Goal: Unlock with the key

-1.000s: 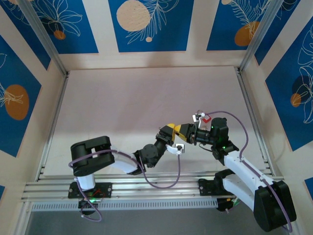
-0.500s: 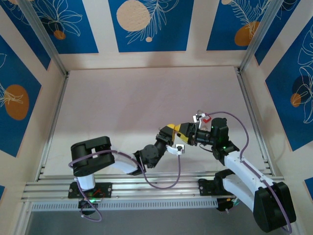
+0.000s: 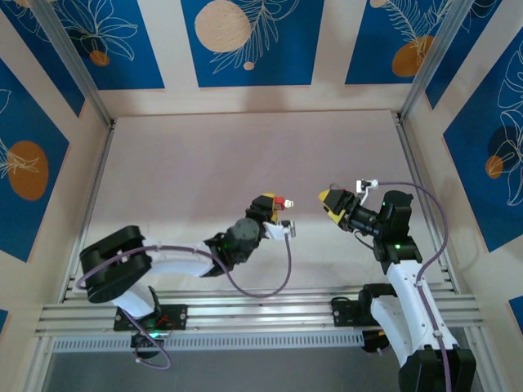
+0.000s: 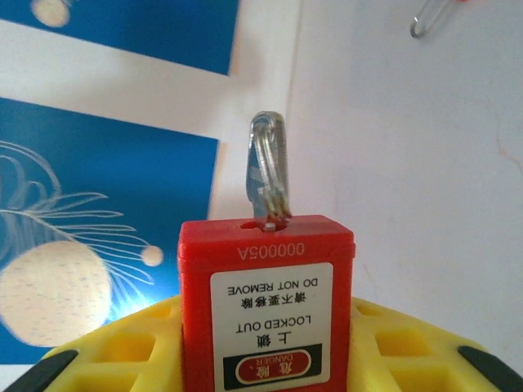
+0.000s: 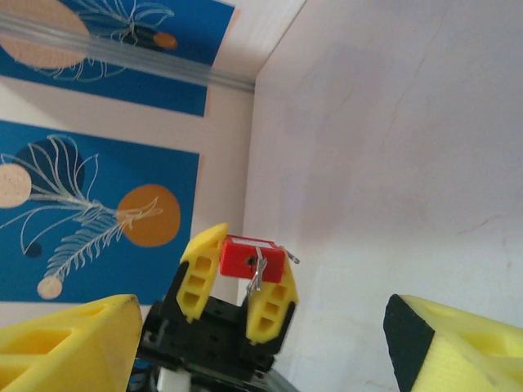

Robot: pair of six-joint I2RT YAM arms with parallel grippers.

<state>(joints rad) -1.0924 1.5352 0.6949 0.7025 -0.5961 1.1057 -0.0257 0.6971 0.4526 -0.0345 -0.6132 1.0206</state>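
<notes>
The left gripper (image 3: 270, 204) holds the red padlock (image 4: 268, 302) tightly between its yellow fingers (image 5: 198, 282), over the near middle of the table (image 3: 204, 163). In the left wrist view the label of the lock reads upside down, so the keyhole end points away from the wrist. The key (image 4: 268, 167) stands in that end as a thin silver piece which sticks straight out. The right gripper (image 3: 333, 204) is wide open, holds nothing, and hangs apart from the lock, facing it from the right side. I cannot tell whether the key is already turned or whether the shackle is free, because the shackle end is hidden inside the left gripper. I judge that the step in hand is to carry the lock away with the left gripper and set it down. The left gripper should hold firm until the lock is set down.
</notes>
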